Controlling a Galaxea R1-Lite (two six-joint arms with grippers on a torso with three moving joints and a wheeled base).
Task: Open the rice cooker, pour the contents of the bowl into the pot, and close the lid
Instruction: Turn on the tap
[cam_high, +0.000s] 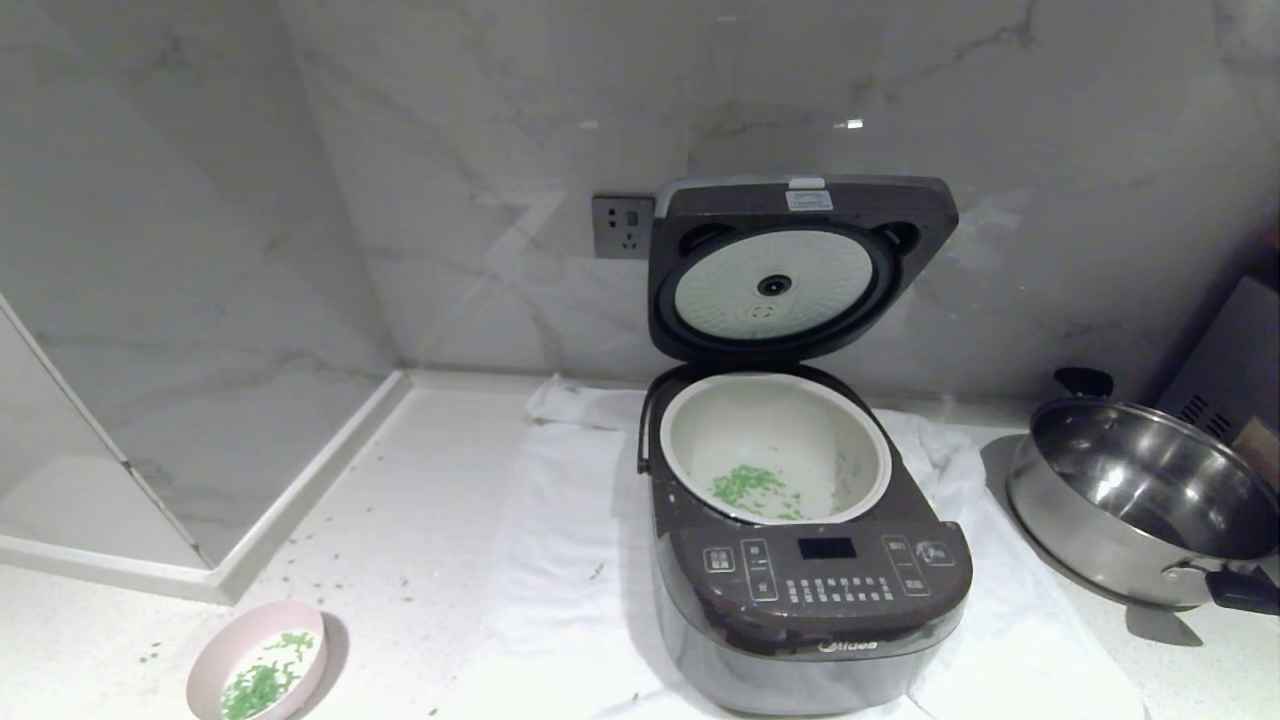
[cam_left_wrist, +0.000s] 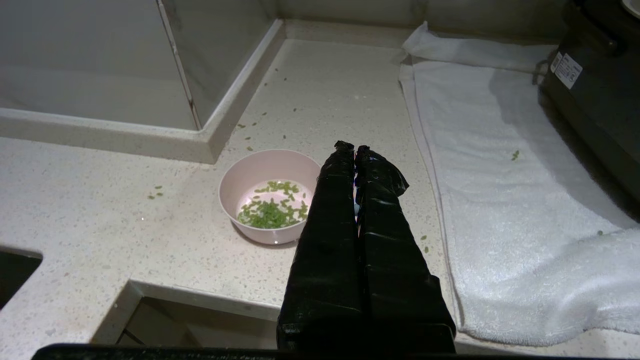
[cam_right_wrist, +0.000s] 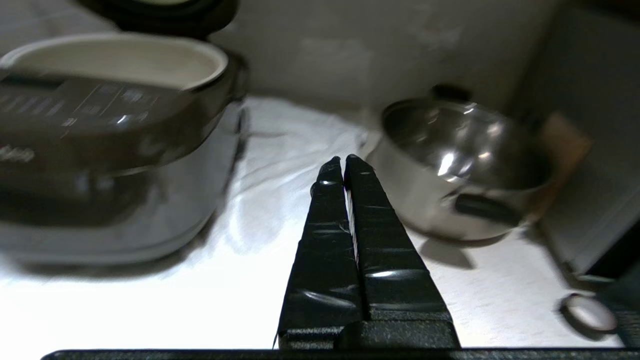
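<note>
- One rice cooker (cam_high: 805, 560) stood on a white towel (cam_high: 560, 560) on the speckled counter (cam_high: 420, 480), its control panel facing the robot.
- Its single lid (cam_high: 795, 265) was swung fully up against the marble wall, the round white inner plate showing.
- One cream-white pot (cam_high: 775, 450) sat inside the cooker, with a small patch of green bits on its floor.
- One pale pink bowl (cam_high: 258, 665) stood upright on the counter, well to the left of the cooker and off the towel; the chopped green contents (cam_left_wrist: 272, 210) still lay in it.
- Several stray green bits were scattered on the counter around the bowl, and a couple lay on the towel.
- One steel pan (cam_high: 1140, 500) with black handles stood to the right of the cooker, partly off the towel.
- One wall socket (cam_high: 623, 227) sat on the wall just left of the raised lid.
- Two claws showed, each only in its own wrist view.
- The left gripper (cam_left_wrist: 354, 148) had its fingers pressed together, holding nothing, above the counter just beside the bowl.
- The right gripper (cam_right_wrist: 343, 160) was likewise closed and empty, over the towel between the cooker and the pan, touching neither.
</note>
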